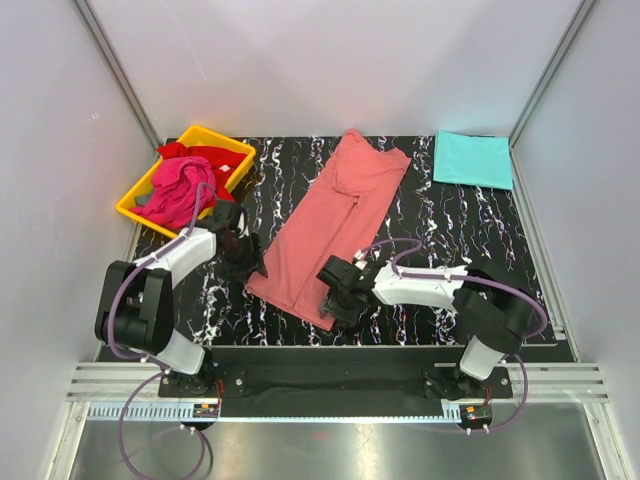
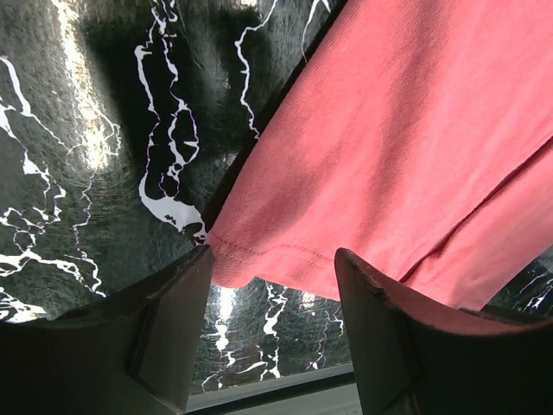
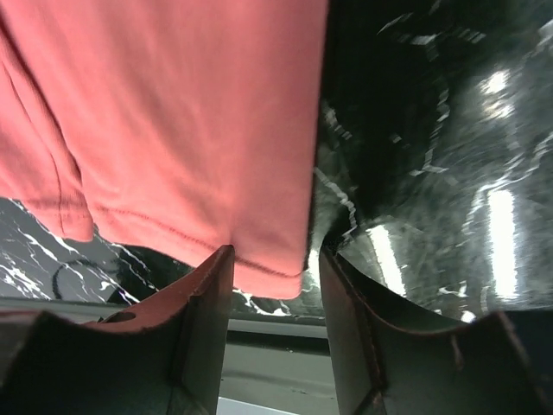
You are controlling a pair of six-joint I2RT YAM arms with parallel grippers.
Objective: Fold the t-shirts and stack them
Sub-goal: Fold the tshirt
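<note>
The pink shirt [image 1: 335, 225] lies flat in the middle of the frame. The left gripper [image 1: 248, 262] and right gripper [image 1: 335, 292] each keep fingers [image 2: 164, 337] apart around a bottom corner, not squeezing it.

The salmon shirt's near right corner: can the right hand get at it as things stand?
Probably yes. The right hand is open just at that corner of the salmon shirt, and nothing lies between them.
</note>
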